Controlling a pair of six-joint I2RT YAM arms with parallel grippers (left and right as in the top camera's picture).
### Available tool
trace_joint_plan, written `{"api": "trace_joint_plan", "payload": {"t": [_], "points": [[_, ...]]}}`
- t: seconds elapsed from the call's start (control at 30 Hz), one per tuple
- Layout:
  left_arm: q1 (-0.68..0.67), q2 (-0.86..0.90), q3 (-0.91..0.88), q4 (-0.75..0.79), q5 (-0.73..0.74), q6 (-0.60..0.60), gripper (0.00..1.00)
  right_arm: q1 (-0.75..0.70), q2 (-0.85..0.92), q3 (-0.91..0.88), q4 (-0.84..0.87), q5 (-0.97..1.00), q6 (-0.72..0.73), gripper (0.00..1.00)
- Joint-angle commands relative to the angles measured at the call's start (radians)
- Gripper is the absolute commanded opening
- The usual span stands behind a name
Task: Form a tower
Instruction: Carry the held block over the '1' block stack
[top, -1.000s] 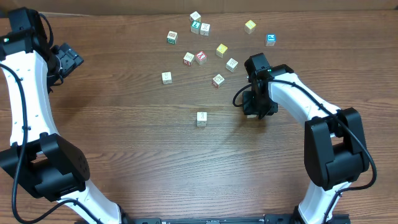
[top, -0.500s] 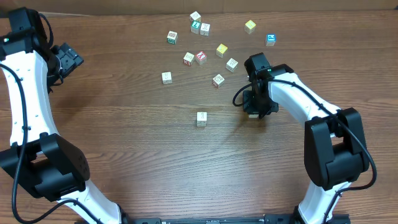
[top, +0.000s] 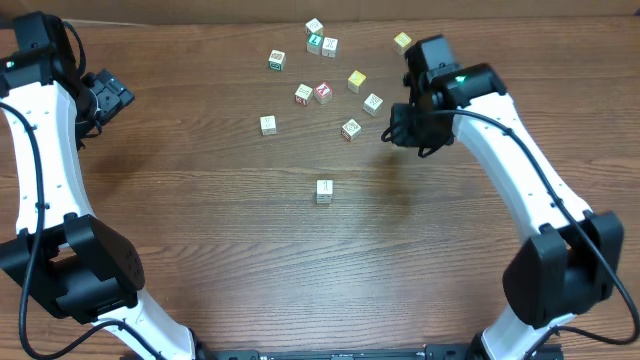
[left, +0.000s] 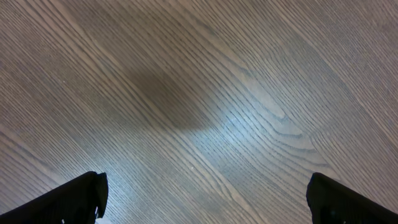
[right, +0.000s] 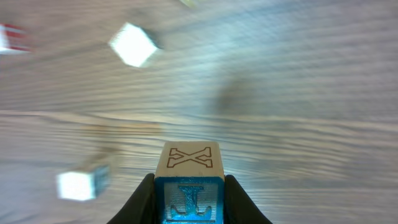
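The tower (top: 324, 190) stands alone near the table's middle, a pale letter-cube column seen from above. My right gripper (top: 406, 130) hangs above the table to the tower's right and further back. In the right wrist view my right gripper (right: 189, 200) is shut on a wooden cube (right: 188, 163) with an X on its pale top and a blue letter face toward the camera. My left gripper (top: 110, 95) is far off at the back left, and in its wrist view my left gripper (left: 205, 196) is open over bare wood.
Several loose letter cubes lie scattered at the back: a yellow-topped one (top: 402, 41), another yellow one (top: 357, 80), a red-faced one (top: 323, 92), a green-faced one (top: 277, 60) and a pale one (top: 268, 124). The right wrist view shows several blurred cubes (right: 134, 45) on the wood.
My right gripper closed on the cube, rose from the table and swung toward the back. Its arm now covers the blue cube at the back right. The left arm has not moved.
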Motion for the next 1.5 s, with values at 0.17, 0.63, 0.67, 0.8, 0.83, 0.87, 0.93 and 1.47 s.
{"api": "trace_joint_plan", "payload": {"t": [0.17, 0.63, 0.67, 0.8, 0.83, 0.87, 0.93, 1.47], "points": [[-0.004, -0.002, 0.001, 0.001, -0.005, 0.005, 1.00, 0.015, -0.023, 0.028, 0.003, -0.211, 0.005, 0.09], [-0.004, -0.002, 0.001, 0.001, -0.005, 0.005, 1.00, 0.201, -0.023, 0.024, 0.009, -0.036, 0.188, 0.13], [-0.004, -0.002, 0.001, 0.001, -0.005, 0.005, 1.00, 0.219, -0.022, 0.023, 0.010, -0.021, 0.192, 0.13], [-0.004, -0.002, 0.001, 0.001, -0.005, 0.005, 1.00, 0.278, -0.021, 0.015, 0.025, 0.026, 0.201, 0.13], [-0.004, -0.002, 0.001, 0.001, -0.005, 0.005, 1.00, 0.293, -0.018, 0.014, 0.026, 0.045, 0.216, 0.13], [-0.004, -0.002, 0.001, 0.001, -0.005, 0.005, 0.99, 0.307, -0.016, 0.014, 0.027, 0.062, 0.222, 0.13], [-0.004, -0.002, 0.001, 0.001, -0.005, 0.005, 1.00, 0.329, -0.010, 0.014, 0.029, 0.080, 0.227, 0.13], [-0.004, -0.002, 0.001, 0.001, -0.005, 0.005, 1.00, 0.390, 0.015, -0.048, 0.075, 0.093, 0.270, 0.13]]}}
